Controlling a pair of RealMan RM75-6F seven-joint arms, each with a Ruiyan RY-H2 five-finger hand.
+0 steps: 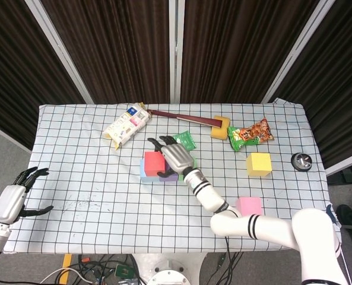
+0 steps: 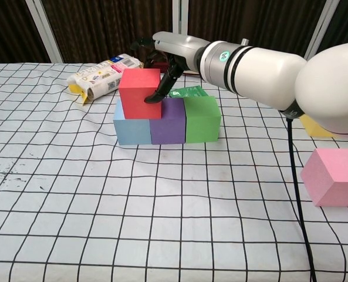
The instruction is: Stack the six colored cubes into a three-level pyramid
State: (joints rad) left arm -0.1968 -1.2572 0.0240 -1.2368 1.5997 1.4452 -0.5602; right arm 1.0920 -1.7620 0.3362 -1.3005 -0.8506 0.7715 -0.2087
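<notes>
The red cube is seen resting on the second level, straddling the light blue cube and the purple cube; a green cube completes the base row, the three touching side by side near the middle of the table. The red cube is released by the right hand, whose dark fingertips are at its front right edge while other fingers are clear behind its far side. The yellow cube is shown well apart to the right, and the pink cube lies near the front right edge. The left hand is held off the table's left edge, fingers spread and holding nothing. Behind the stack are shown a green sachet, a white snack packet, a brush with a yellow head, a red-and-green snack bag, and a small dark round object at the far right.
</notes>
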